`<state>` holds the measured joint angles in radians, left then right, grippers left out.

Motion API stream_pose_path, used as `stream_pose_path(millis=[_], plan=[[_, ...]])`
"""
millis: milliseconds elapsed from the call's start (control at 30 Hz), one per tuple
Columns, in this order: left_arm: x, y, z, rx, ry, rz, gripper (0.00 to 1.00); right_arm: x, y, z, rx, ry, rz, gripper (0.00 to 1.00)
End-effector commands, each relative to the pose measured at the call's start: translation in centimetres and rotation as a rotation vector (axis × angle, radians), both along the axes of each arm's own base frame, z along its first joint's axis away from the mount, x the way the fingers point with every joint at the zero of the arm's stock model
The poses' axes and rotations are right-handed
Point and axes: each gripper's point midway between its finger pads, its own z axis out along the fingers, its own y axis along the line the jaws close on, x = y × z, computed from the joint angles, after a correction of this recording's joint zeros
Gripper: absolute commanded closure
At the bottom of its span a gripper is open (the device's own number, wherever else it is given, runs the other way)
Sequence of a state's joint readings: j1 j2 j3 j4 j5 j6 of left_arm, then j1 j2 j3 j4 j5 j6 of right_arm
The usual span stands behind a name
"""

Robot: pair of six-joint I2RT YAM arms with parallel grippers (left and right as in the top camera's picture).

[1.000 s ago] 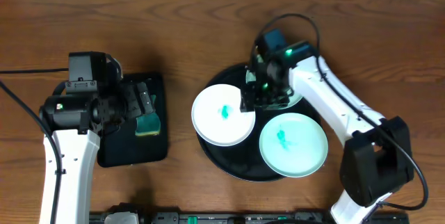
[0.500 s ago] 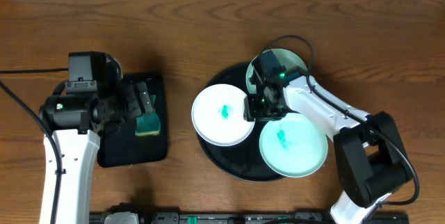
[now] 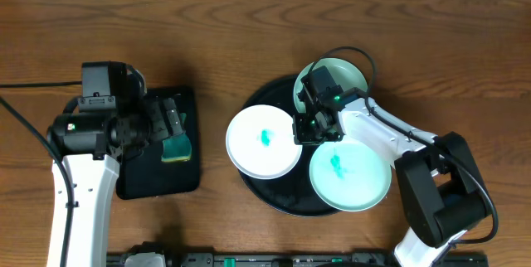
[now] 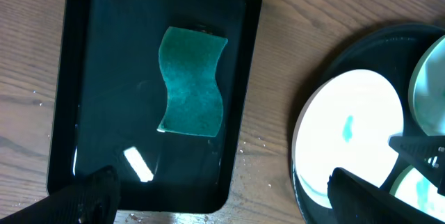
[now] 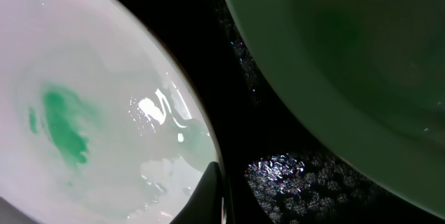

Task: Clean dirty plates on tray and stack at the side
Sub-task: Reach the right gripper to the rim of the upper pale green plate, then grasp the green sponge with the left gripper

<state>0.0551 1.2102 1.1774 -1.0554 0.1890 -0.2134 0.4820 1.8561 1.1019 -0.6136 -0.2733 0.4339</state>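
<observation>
Right gripper [image 3: 305, 131] down at the white plate [image 3: 264, 141] on the tray [image 3: 278, 198]

My right gripper sits low at that plate's right rim, one finger [image 5: 211, 196] against the edge; I cannot tell whether it is clamped on. The teal-smeared white plate reaches just past the tray's left rim. The front mint plate [image 3: 350, 173] and the back mint plate [image 3: 347, 75] also lie on the tray. My left gripper [image 3: 170, 122] hangs with its fingers apart above the sponge [image 3: 176, 147] in the rectangular tray [image 3: 158, 180] on the desk [image 3: 207, 35].

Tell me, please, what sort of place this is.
Probably a robotics lab bench staged for dishwashing practice: two robot arms at a wooden table, smeared plates on a round black tray, and a green sponge in a smaller rectangular tray.
</observation>
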Motion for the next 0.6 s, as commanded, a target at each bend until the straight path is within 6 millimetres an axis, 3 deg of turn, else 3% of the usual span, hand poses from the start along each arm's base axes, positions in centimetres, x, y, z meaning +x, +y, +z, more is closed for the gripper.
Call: stream_pose_path(millis=[0, 67, 200, 400, 567], plan=[[0.2, 0.3, 0.2, 0.026, 0.0, 0.001, 0.17, -0.6, 0.0, -0.2, -0.008, 0.011, 0.003, 0.99], [0.3, 0.8, -0.7, 0.051, 0.035, 0.012, 0.18, -0.6, 0.0, -0.2, -0.008, 0.01, 0.003, 0.99], [0.6, 1.3, -3.5, 0.072, 0.142, 0.018, 0.35, -0.6, 0.0, -0.2, -0.008, 0.011, 0.003, 0.99], [1.4, 1.5, -8.8, 0.07, 0.327, 0.012, 0.36, -0.6, 0.0, -0.2, -0.008, 0.012, 0.004, 0.99], [1.7, 1.1, -13.5, 0.04, 0.463, 0.001, 0.48, -0.8, 0.0, -0.2, -0.01, 0.017, 0.003, 0.99]])
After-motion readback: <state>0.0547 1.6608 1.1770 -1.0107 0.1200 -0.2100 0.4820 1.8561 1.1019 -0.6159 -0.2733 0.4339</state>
